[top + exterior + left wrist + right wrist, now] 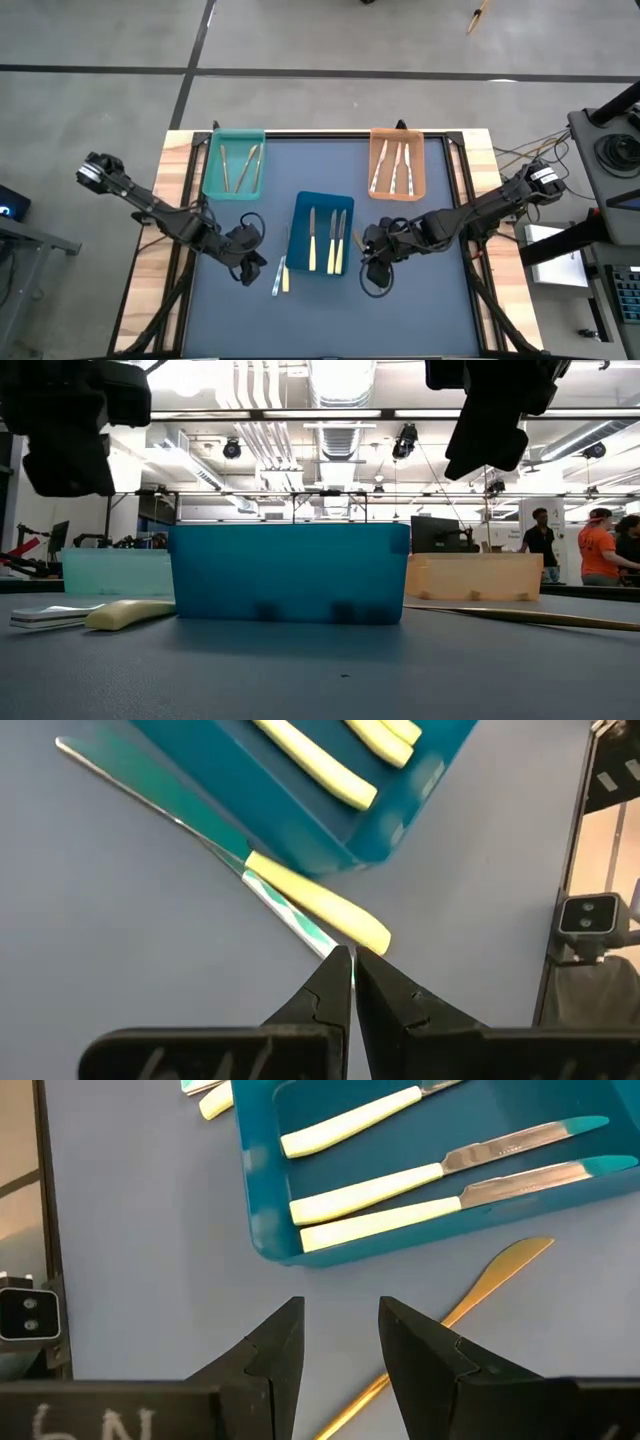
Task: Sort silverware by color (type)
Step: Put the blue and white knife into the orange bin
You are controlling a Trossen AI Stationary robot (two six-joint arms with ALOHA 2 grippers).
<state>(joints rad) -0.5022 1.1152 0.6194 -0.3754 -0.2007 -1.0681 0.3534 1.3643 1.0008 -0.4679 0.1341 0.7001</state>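
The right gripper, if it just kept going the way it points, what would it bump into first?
Probably the gold knife lying on the mat: the open right gripper points at its handle. Beyond that stands the blue tray wall. How high the gripper hangs above the table is hard to judge.

My dark left gripper (250, 266) hangs low with fingers pressed together; my dark right gripper (371, 266) hovers, fingers parted.

A: Room? Grey concrete floor (330, 40) with dark seam lines, white ducts (340, 400) and pipes overhead, bright ceiling lights.

B: Anyone back there?

A: Two people (575, 545) far off, one in orange. Monitor (435, 535) behind the surface.
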